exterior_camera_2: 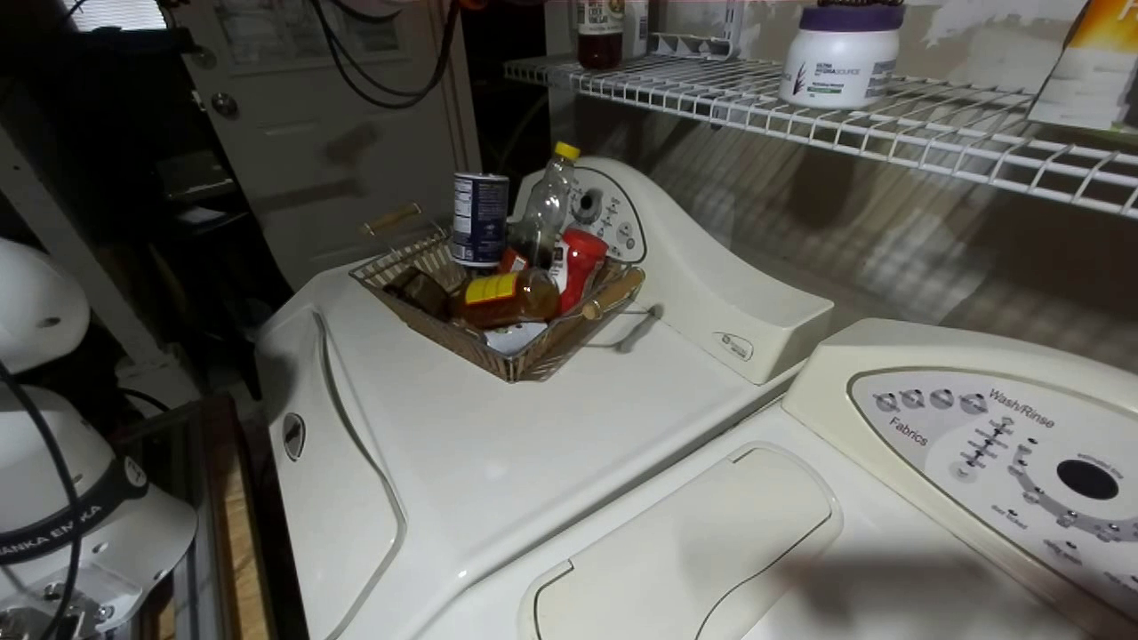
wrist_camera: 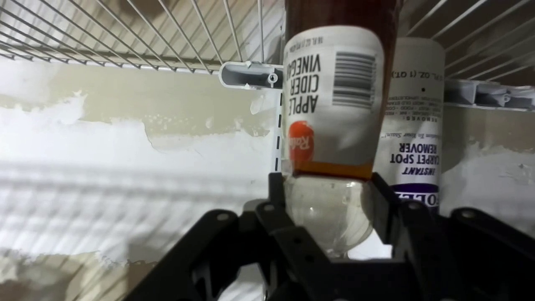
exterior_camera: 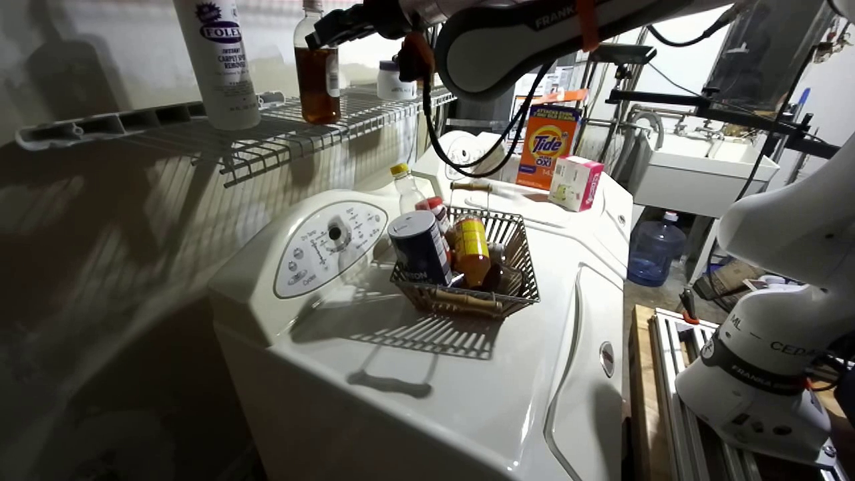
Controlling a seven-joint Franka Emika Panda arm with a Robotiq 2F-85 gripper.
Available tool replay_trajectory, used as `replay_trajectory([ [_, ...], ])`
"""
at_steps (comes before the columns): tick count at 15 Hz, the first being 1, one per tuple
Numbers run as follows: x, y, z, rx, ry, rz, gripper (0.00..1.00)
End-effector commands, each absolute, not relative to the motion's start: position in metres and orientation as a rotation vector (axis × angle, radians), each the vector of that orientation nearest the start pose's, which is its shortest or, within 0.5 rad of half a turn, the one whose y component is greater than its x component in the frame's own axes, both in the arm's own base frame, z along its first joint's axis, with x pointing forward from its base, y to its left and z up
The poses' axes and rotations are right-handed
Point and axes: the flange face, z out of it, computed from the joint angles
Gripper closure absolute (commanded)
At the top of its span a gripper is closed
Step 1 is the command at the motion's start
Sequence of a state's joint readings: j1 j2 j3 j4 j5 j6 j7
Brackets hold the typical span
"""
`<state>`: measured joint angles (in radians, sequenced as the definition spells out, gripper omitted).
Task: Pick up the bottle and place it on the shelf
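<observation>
The bottle (exterior_camera: 317, 83), filled with amber-brown liquid below a clear upper part, stands upright over the white wire shelf (exterior_camera_2: 765, 116). Its base is at the level of the rods in an exterior view; whether it rests on them I cannot tell. A white apple cider vinegar label faces the wrist camera, where the bottle (wrist_camera: 334, 104) looks upside down. My gripper (wrist_camera: 325, 182) is shut on the clear shoulder, one of its fingers (wrist_camera: 382, 209) on each side. In an exterior view the gripper (exterior_camera: 326, 35) reaches the bottle's upper part from the side. The cap is hidden in the wrist view.
Close beside the bottle stands a tall white carpet spot remover bottle (exterior_camera: 224, 67). A white jar with a purple lid (exterior_camera_2: 840, 67) and a yellow-orange package (exterior_camera_2: 1093, 71) are further along the shelf. Below, a filled wire basket (exterior_camera: 528, 267) sits on the white dryer (exterior_camera: 427, 374).
</observation>
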<state>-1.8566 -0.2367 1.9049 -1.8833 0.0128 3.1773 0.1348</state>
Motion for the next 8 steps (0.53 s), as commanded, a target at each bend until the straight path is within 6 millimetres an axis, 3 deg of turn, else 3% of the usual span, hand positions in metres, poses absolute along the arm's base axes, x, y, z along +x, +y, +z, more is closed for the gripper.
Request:
replay_trajectory([
  [1, 0.639, 0.101, 0.613, -2.611, -0.040, -1.891, 0.75],
  [3, 0.646, 0.101, 0.612, -2.612, -0.037, -1.896, 0.75],
  [4, 0.649, 0.102, 0.613, -2.611, -0.038, -1.902, 0.33],
  [8, 0.659, 0.100, 0.617, -2.607, -0.042, -1.932, 0.05],
])
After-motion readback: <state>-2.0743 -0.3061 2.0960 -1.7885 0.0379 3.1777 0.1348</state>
